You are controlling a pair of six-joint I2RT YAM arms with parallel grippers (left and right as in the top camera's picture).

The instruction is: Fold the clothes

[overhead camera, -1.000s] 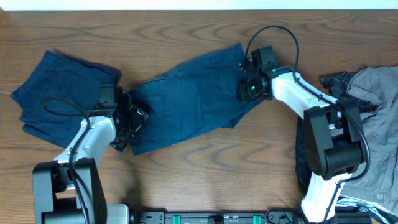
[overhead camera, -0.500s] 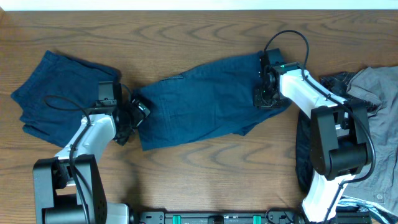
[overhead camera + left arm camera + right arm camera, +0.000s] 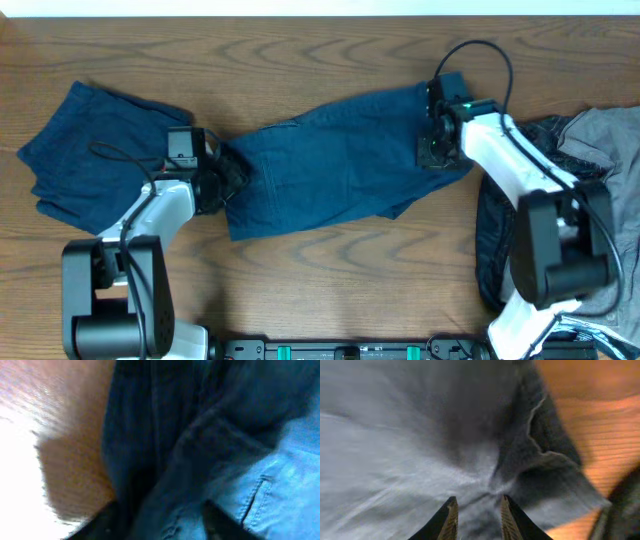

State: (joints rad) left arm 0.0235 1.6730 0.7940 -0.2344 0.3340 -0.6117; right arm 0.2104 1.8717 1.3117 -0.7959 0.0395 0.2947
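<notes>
Dark navy shorts [image 3: 340, 165] lie stretched across the middle of the table. My left gripper [image 3: 228, 175] is at their left edge. In the left wrist view, blue seamed cloth [image 3: 200, 460] fills the space between its dark fingers [image 3: 100, 525], and the left gripper [image 3: 160, 527] is closing on it. My right gripper [image 3: 432, 150] sits on the shorts' right end. In the right wrist view, creases in the fabric [image 3: 420, 450] run into the narrow gap between its fingers [image 3: 451, 517], where the right gripper [image 3: 479, 520] is part open over the cloth.
A folded navy garment [image 3: 90, 150] lies at the far left. A light grey garment [image 3: 600, 150] and a shiny black piece [image 3: 490, 250] are heaped at the right edge. Bare wood [image 3: 320, 270] shows along the front and back.
My right gripper has pulled the shorts' right end to the right, stretching them flatter. My left gripper has shifted slightly right and up onto the left edge and is closing on it.
</notes>
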